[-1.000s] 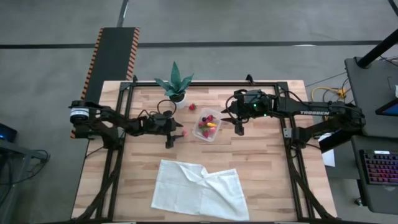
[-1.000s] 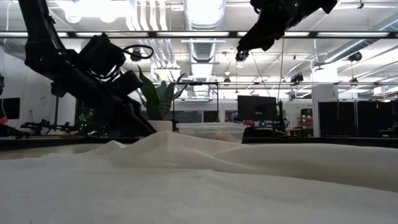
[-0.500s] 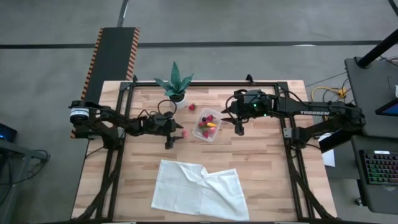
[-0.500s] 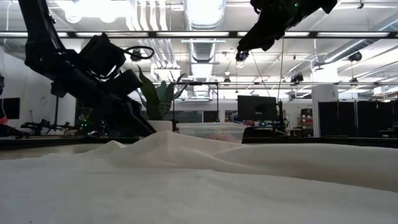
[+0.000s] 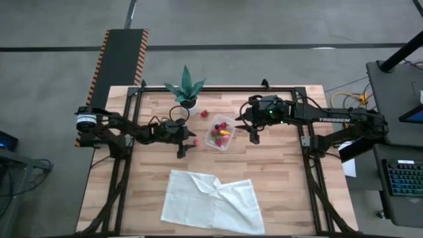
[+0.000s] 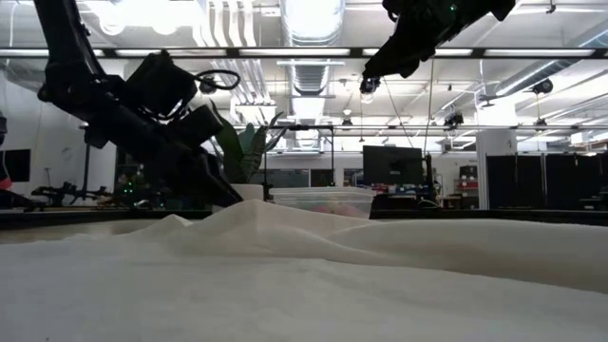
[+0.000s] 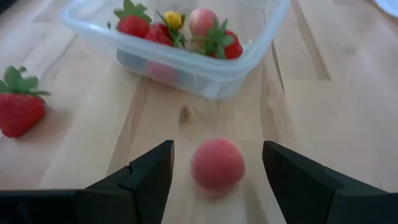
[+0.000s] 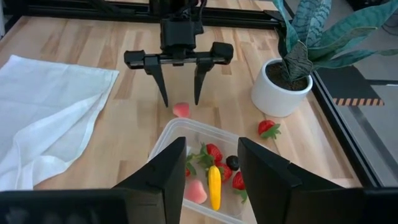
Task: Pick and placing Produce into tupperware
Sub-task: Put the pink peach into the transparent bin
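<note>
The left arm is stretched low across the worktop [image 5: 277, 165] toward the middle, its hand [image 5: 186, 142] pitched down with the tips near the wood, just left of the tub [image 5: 220, 134]. The left hand's fingers [image 7: 149, 171] are spread wide and grip nothing. A pink round fruit [image 7: 217, 164] lies on the wood between them, apart from both, a little nearer the hand than the tub's near wall; in the high view it shows as a pink spot [image 5: 196, 141] just beside the hand's tips.

The right arm reaches in from the right, and its hand [image 5: 254, 134] is held above the worktop just right of the tub, high in the low view [image 6: 380, 68]. Its fingers [image 8: 168, 171] are seen parted with nothing between them, the tub lying below and ahead of them.

In the tub [image 8: 205, 180] are several red strawberries [image 8: 213, 152], a yellow piece [image 8: 214, 186], a dark berry [image 8: 232, 162] and a pink piece [image 8: 197, 191]. One strawberry [image 5: 204, 114] lies loose on the wood between the tub and the plant [image 5: 186, 88], near the white pot. A white cloth [image 5: 211, 201] lies crumpled toward the worktop's front edge, well apart from both hands
</note>
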Available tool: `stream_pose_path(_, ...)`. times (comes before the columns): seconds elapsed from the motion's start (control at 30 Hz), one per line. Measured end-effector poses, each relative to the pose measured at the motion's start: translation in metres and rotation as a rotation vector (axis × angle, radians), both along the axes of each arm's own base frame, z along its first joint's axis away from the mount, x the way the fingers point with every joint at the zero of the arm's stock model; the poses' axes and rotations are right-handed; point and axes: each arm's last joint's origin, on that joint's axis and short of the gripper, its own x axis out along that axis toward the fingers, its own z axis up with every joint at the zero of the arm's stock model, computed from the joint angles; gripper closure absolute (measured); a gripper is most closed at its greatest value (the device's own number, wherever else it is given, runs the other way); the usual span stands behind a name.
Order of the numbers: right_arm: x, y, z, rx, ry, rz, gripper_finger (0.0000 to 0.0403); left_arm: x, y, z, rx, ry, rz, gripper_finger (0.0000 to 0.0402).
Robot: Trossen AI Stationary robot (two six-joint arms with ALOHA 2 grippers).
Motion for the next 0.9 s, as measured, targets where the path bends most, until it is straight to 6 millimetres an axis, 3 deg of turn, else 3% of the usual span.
stream_pose_path(0.63, -0.001, 0.000, -0.002, 0.005, 0.027, -0.001, 0.0262, 0.013, 0.002, -0.018, -0.025, 0.071, -0.011, 0.0170)
stream_pose_path(0.9, -0.001, 0.000, -0.002, 0.005, 0.028, -0.001, 0.0269, 0.013, 0.002, -0.014, -0.023, 0.054, -0.011, 0.0171)
